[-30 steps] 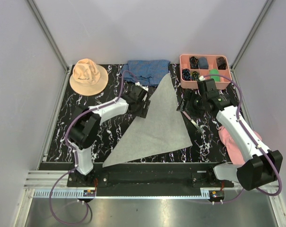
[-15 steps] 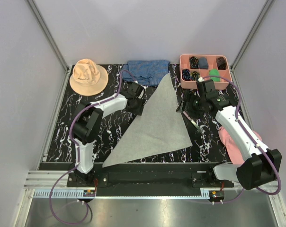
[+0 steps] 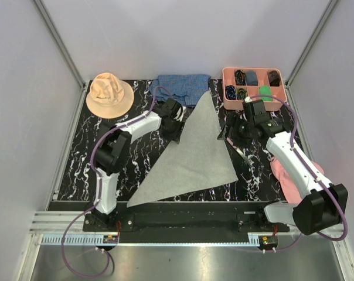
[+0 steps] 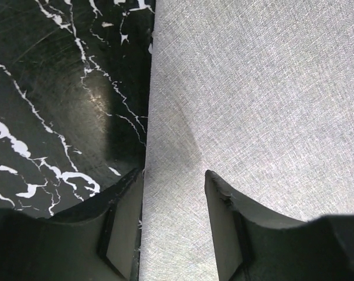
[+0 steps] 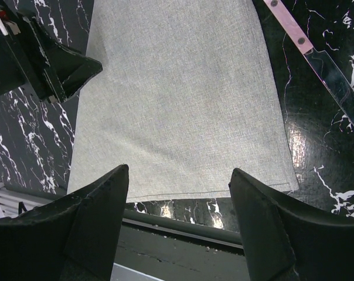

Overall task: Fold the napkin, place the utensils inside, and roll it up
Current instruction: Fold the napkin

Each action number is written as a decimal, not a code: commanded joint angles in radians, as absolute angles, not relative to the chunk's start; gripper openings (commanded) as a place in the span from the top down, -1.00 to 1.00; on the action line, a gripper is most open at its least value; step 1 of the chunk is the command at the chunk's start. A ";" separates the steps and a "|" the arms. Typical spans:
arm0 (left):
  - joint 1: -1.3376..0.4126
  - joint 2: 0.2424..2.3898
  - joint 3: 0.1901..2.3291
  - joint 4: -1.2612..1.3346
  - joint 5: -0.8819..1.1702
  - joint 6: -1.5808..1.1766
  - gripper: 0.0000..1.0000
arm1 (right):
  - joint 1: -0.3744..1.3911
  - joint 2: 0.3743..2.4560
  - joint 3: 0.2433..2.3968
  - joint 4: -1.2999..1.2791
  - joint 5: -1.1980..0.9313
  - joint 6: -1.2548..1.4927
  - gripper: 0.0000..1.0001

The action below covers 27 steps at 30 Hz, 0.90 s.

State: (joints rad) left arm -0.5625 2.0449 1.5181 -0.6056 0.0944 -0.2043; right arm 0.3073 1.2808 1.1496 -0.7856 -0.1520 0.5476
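A light-grey napkin [image 3: 194,152], folded into a triangle, lies flat in the middle of the black marbled counter [image 3: 83,152], its sharp tip pointing to the top of the frame and its broad base spreading toward the bottom. The left end effector [image 3: 177,136] sits low at the napkin's left edge, just above center frame. In the left wrist view its fingers [image 4: 125,225] stand apart, straddling that edge, with flat cloth showing in the gap between them and nothing pinched. The right end effector [image 3: 228,132] hangs over the napkin's right edge, its jaws spread wide and empty. A utensil [image 5: 317,55] with a pale pink handle and a silvery blade lies on the bare counter just right of the cloth, in the upper right of the right wrist view. An orange hat [image 3: 109,93] rests at upper left, a blue checked cloth [image 3: 183,88] sits just left of the napkin's tip, and a pink tray [image 3: 253,69] of small dark items occupies the upper right.
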 commanded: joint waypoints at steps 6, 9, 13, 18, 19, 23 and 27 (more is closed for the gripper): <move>-0.557 2.099 1.643 -0.802 0.088 -0.172 0.03 | 0.304 1.243 1.154 -0.761 -0.184 0.555 -0.57; -0.560 2.071 1.603 -0.779 0.077 -0.195 0.09 | 0.305 1.239 1.152 -0.759 -0.184 0.555 -0.57; -0.560 2.033 1.534 -0.744 0.055 -0.244 0.15 | 0.304 1.246 1.152 -0.755 -0.199 0.560 -0.57; -0.560 2.022 1.514 -0.759 0.063 -0.247 0.20 | 0.304 1.233 1.155 -0.747 -0.207 0.566 -0.57; -0.560 2.023 1.513 -0.768 0.070 -0.241 0.22 | 0.304 1.232 1.157 -0.749 -0.209 0.565 -0.57; -0.560 2.029 1.511 -0.787 0.098 -0.222 0.64 | 0.305 1.226 1.154 -0.749 -0.209 0.566 -0.57; -0.554 1.996 1.493 -0.776 0.051 -0.241 1.00 | 0.305 1.213 1.137 -0.747 -0.210 0.571 -0.57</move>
